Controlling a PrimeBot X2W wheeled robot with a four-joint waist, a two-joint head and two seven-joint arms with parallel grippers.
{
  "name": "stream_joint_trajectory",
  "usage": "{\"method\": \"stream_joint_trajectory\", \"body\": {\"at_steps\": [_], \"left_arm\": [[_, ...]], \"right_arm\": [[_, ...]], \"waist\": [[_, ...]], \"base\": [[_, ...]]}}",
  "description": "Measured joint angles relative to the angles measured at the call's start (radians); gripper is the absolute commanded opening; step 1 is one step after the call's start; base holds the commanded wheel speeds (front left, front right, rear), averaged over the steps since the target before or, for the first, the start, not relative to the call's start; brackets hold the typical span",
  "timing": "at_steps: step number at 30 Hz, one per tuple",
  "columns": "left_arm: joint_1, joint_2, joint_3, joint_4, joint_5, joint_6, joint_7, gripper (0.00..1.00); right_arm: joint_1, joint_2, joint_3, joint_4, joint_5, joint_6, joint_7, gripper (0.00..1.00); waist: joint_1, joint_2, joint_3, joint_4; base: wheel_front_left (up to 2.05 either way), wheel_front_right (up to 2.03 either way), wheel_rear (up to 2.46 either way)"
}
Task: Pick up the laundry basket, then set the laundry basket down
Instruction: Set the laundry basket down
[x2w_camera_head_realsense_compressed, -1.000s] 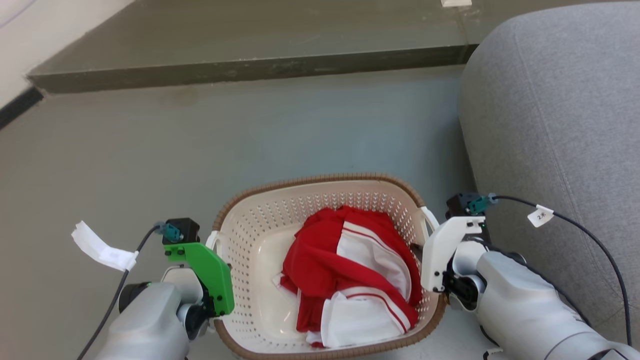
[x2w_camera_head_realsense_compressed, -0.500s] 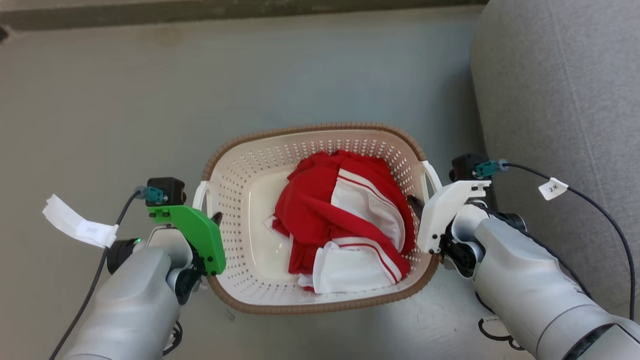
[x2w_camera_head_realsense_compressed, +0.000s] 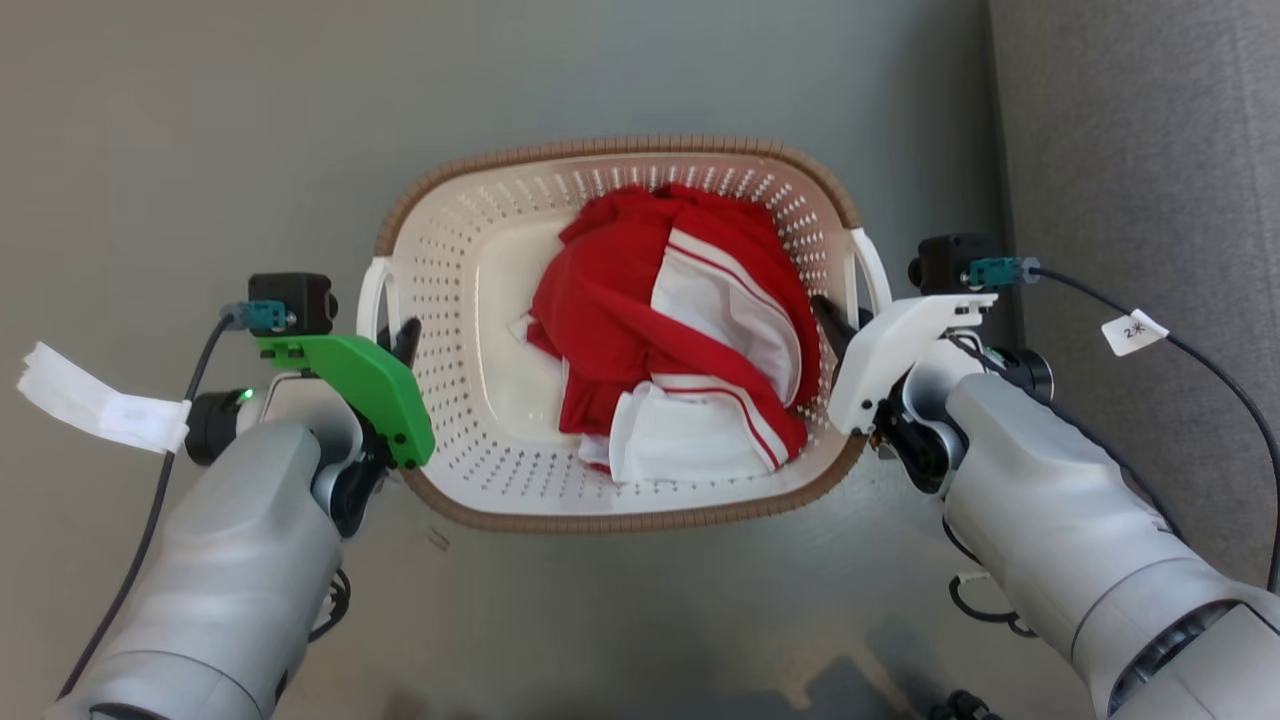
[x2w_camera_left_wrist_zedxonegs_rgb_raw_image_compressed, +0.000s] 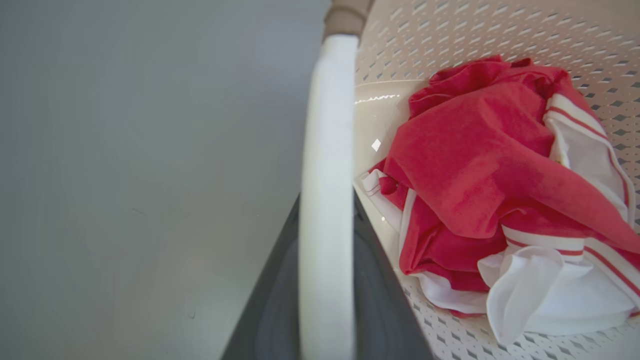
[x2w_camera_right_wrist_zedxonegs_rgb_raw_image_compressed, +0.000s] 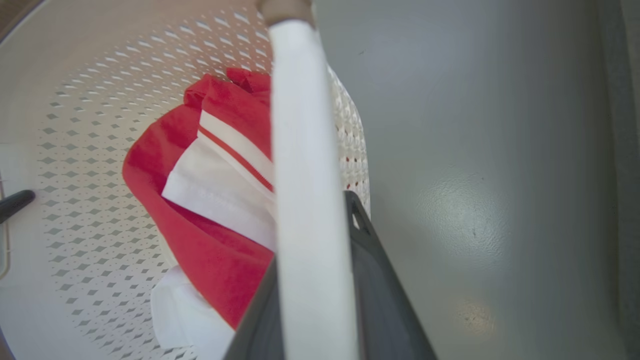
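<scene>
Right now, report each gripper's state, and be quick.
Left gripper: closed on the white left handle of the laundry basket.
Right gripper: closed on the basket's white right handle.

A: Clearance around the load?
B: Floor (x2w_camera_head_realsense_compressed: 200, 150) open left of and beyond the laundry basket (x2w_camera_head_realsense_compressed: 450, 210). Right is tight: sofa (x2w_camera_head_realsense_compressed: 1150, 150) just beside the right end effector (x2w_camera_head_realsense_compressed: 838, 320) (its cable (x2w_camera_head_realsense_compressed: 1068, 284) drapes across the sofa).
A: Inside the basket?
B: Red-and-white garment (x2w_camera_head_realsense_compressed: 620, 300) fills middle and right; bare bottom only along the left wall, by the left end effector (x2w_camera_head_realsense_compressed: 402, 345).
A: Near side?
B: Open floor between the two forearms (x2w_camera_head_realsense_compressed: 250, 560).
</scene>
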Motion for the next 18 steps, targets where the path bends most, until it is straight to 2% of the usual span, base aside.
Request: {"method": "stream_joint_trajectory", "body": {"at_steps": [18], "left_arm": [[-0.132, 0.014, 0.003, -0.006, 0.023, 0.0, -0.086, 0.0]], "right_arm": [[-0.122, -0.004, -0.009, -0.002, 0.0, 0.0, -0.093, 0.0]], "waist": [[0.0001, 0.0, 0.25, 0.004]], "base": [[0.0, 0.0, 0.0]]}}
